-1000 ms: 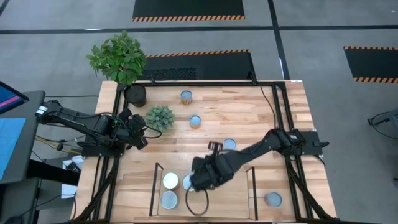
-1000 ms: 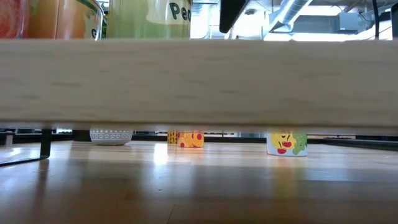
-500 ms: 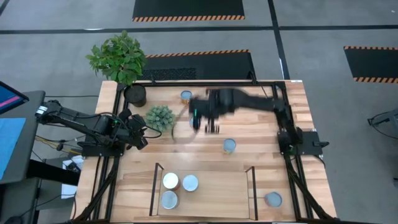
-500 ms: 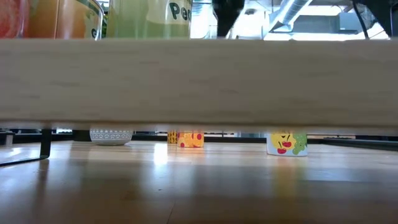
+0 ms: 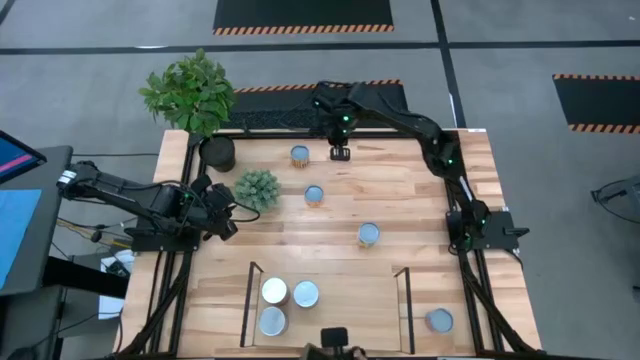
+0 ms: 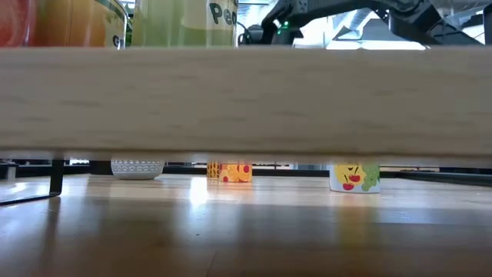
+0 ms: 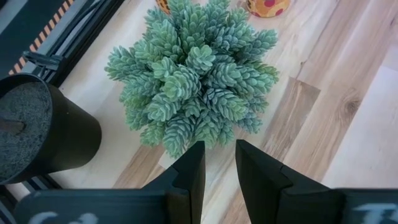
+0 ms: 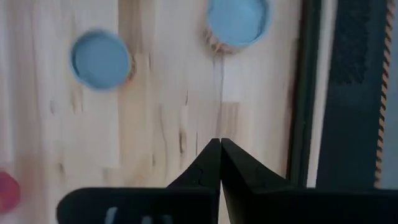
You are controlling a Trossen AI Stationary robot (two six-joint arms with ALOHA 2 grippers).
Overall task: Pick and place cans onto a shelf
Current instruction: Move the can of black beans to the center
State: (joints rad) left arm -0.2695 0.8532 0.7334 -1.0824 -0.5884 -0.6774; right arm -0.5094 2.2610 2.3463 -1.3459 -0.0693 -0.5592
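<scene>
- Between placements: three short silvery-blue-topped metal cans [image 5: 282,301] standing on light wooden shelf board [image 5: 350,300], lower centre of high view; four loose on bench [image 5: 400,200].
- Right hand [image 5: 340,153] empty, fingers pressed shut, upper centre beside yellow-labelled can [image 5: 299,155]; opening and descending judged next.
- Left hand [image 7: 217,163] slightly parted, idle before spiky green plant [image 7: 193,74].
- Low and left wrist views reveal label sides.

I see three cans [image 5: 279,303] on the shelf's [image 5: 350,300] left end; behind the shelf three more cans stand apart, one lies right of it, and my right gripper [image 5: 340,153] is far behind it
</scene>
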